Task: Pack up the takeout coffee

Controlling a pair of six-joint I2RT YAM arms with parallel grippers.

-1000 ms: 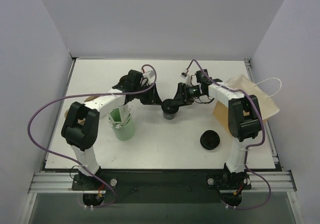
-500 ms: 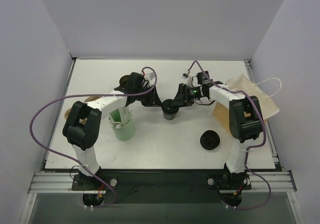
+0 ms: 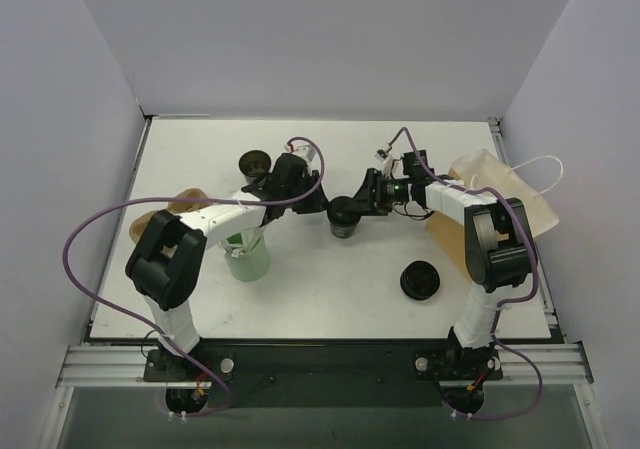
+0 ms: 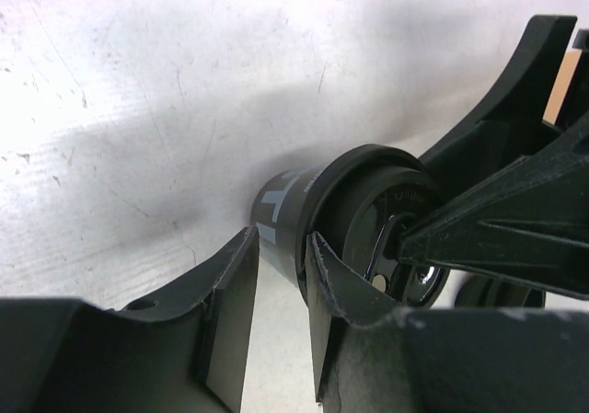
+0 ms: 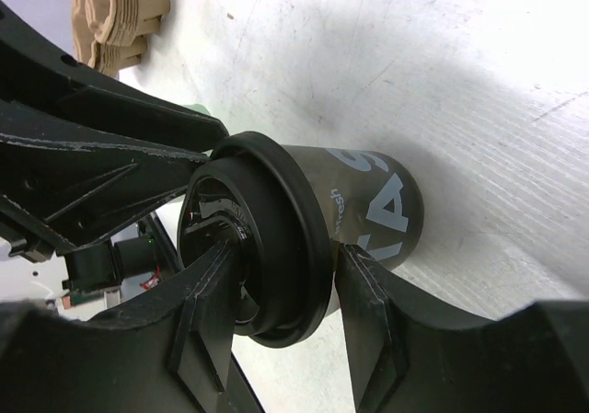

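The takeout coffee (image 3: pixel 343 228) is a small black cup with white lettering, standing mid-table with a black lid on it. It also shows in the right wrist view (image 5: pixel 391 201) and the left wrist view (image 4: pixel 283 212). My right gripper (image 3: pixel 353 207) (image 5: pixel 290 257) is shut on it. One finger lies on the lid's top and the other sits under the lid's rim against the cup wall. My left gripper (image 3: pixel 318 201) (image 4: pixel 281 243) is just left of the cup. Its jaws stand a narrow gap apart with nothing between them, and one finger is at the lid's rim.
A green cup (image 3: pixel 246 256) stands under my left forearm. Another black cup (image 3: pixel 255 160) stands at the back left. A flat black lid (image 3: pixel 420 281) lies front right. A brown paper bag (image 3: pixel 505 201) lies at the right edge. A tan cardboard piece (image 3: pixel 160 216) lies at the left.
My left gripper has turned a little beside the lidded cup, uncovering the black cup at the back left. My right gripper stays clamped on the cup's lid.
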